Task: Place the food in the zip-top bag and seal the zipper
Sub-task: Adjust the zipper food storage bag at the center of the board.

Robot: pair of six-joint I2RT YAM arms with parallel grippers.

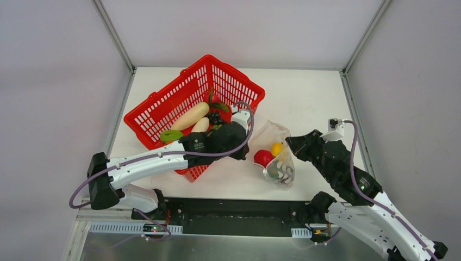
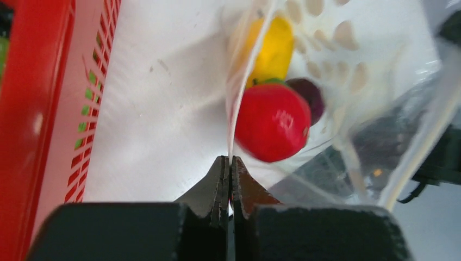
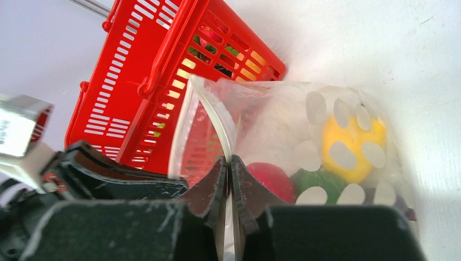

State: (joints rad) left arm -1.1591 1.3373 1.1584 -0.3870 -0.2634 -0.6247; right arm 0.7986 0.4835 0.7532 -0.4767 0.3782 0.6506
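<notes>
Left jaws: pressed shut on the mouth edge of the zip-top bag, with the whitish zipper running straight down into the pinch.
Right jaws: closed too, clamped on the zipper strip at the opposite side of the mouth.
Bag position: hanging from both jaws just right of the red basket, between the two arms.
Food: red fruit, yellow piece, purple piece and green piece, bunched together inside the bag.
Basket contents: white radishes, a flat green disc, plus a few dark and red bits too small to identify.
Step in hand, as judged: bringing the gaping mouth together ahead of sealing.
Doing it well: draw the two pinches gently apart so the strip goes taut and both tracks lie flat against each other. Keep the bag hanging mouth-up so nothing rolls toward the opening. Then anchor one end and run the other pinch along the strip.
Risks: slack film folding into the track; red fruit sitting close to the left pinch and blocking closure.
</notes>
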